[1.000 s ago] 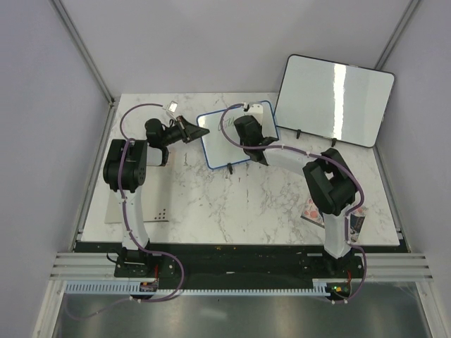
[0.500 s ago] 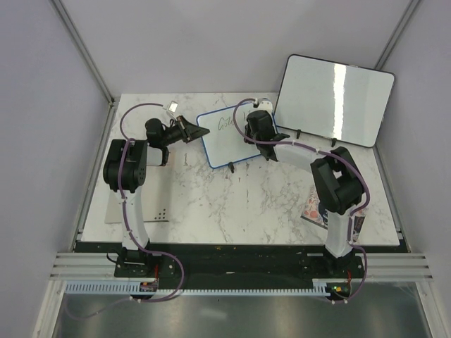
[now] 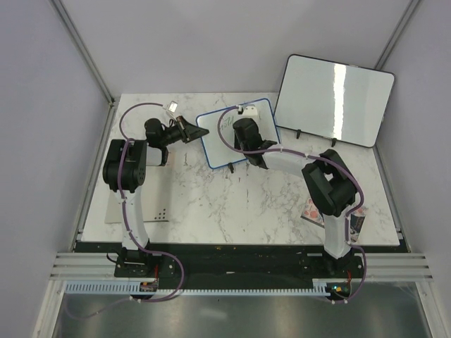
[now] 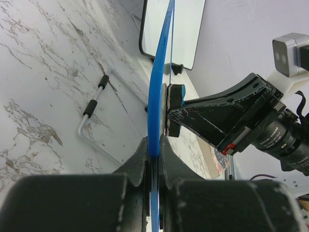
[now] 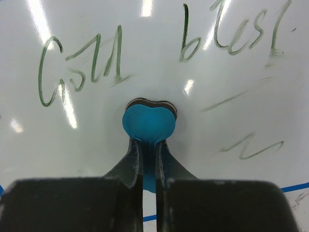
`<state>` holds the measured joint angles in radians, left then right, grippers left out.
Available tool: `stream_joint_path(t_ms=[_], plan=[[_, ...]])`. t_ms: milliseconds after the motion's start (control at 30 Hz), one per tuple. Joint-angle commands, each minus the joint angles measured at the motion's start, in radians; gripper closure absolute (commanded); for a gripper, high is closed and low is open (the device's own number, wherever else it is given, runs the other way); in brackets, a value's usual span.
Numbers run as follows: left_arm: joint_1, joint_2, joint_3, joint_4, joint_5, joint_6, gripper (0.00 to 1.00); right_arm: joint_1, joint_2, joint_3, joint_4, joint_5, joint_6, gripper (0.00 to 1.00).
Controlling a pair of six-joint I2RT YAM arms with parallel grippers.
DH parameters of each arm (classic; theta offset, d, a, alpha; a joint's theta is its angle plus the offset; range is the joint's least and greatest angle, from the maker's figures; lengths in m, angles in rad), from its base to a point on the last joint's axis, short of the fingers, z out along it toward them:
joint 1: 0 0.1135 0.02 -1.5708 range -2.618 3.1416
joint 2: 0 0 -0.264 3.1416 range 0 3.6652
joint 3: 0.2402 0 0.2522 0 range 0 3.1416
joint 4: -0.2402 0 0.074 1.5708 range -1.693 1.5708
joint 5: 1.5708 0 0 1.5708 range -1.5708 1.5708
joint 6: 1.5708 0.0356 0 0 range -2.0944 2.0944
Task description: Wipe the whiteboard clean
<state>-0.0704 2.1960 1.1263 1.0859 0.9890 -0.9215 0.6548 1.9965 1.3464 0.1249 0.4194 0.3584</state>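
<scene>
The whiteboard [image 3: 217,146] is small with a blue frame and stands tilted at the back middle of the table. My left gripper [image 3: 198,129] is shut on its left edge; the left wrist view shows the blue frame [image 4: 159,72] edge-on, clamped between the jaws [image 4: 154,144]. My right gripper [image 3: 244,131] is over the board face, shut on a blue eraser [image 5: 148,123] whose dark pad presses on the white surface [image 5: 231,101]. Green handwriting [image 5: 79,67] sits above the eraser, with fainter strokes [image 5: 251,147] to its right. The eraser [image 4: 176,94] also shows against the board.
A larger blank whiteboard with a black frame [image 3: 331,98] leans at the back right, close behind the small one. The small board's wire leg with black feet [image 4: 95,103] rests on the marble. A pale sheet [image 3: 116,210] lies front left and a colourful packet [image 3: 313,210] front right.
The right gripper swept the eraser to the right and back across the board, then returned left to about where it was. The left gripper and the board stayed put.
</scene>
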Motion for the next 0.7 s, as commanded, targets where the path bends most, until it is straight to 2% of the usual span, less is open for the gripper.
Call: stream_joint_path(t_ms=[0, 300, 667], plan=[[-0.046, -0.028, -0.019, -0.060, 0.149, 0.092, 0.98, -0.006, 0.076, -0.004, -0.093, -0.050, 0.013, 1.00], [-0.046, -0.032, -0.022, -0.064, 0.149, 0.095, 0.98, -0.230, 0.050, -0.095, -0.154, -0.007, 0.131, 1.00], [-0.045, -0.033, -0.022, -0.067, 0.148, 0.096, 0.98, -0.265, 0.022, -0.176, -0.217, 0.071, 0.217, 1.00]])
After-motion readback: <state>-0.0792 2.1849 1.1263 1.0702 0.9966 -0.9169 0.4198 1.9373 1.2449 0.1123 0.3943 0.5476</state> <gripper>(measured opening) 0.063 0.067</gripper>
